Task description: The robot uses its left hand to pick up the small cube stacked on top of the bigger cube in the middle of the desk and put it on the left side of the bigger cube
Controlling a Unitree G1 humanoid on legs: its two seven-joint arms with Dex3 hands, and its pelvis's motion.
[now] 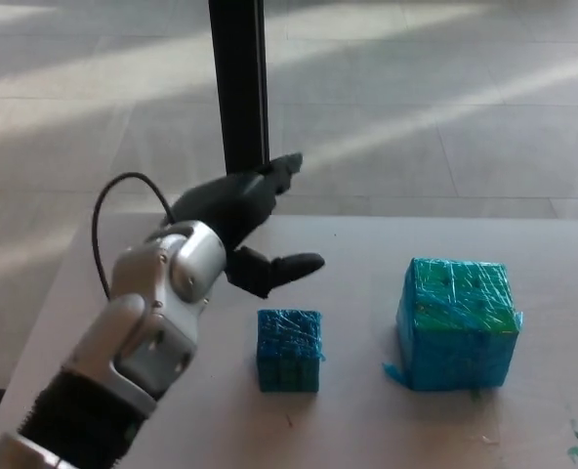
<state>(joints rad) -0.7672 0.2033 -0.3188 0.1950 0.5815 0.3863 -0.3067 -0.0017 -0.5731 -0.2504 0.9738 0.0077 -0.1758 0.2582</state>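
Observation:
The small blue cube (pixel 289 350) rests on the grey desk (pixel 367 430), a short gap to the left of the bigger teal cube (pixel 457 322). My left hand (pixel 245 220) hovers above and behind the small cube, lifted clear of it. Its fingers are spread, the thumb (pixel 287 266) pointing right and nothing held between them. The silver forearm (pixel 143 332) rises from the lower left. My right hand does not show.
A black post (pixel 238 88) stands behind the desk's far edge. Beyond it lies a tiled floor with bands of sunlight. A black cable (pixel 99 230) loops off the left wrist. Small teal specks (pixel 574 445) mark the desk at the lower right.

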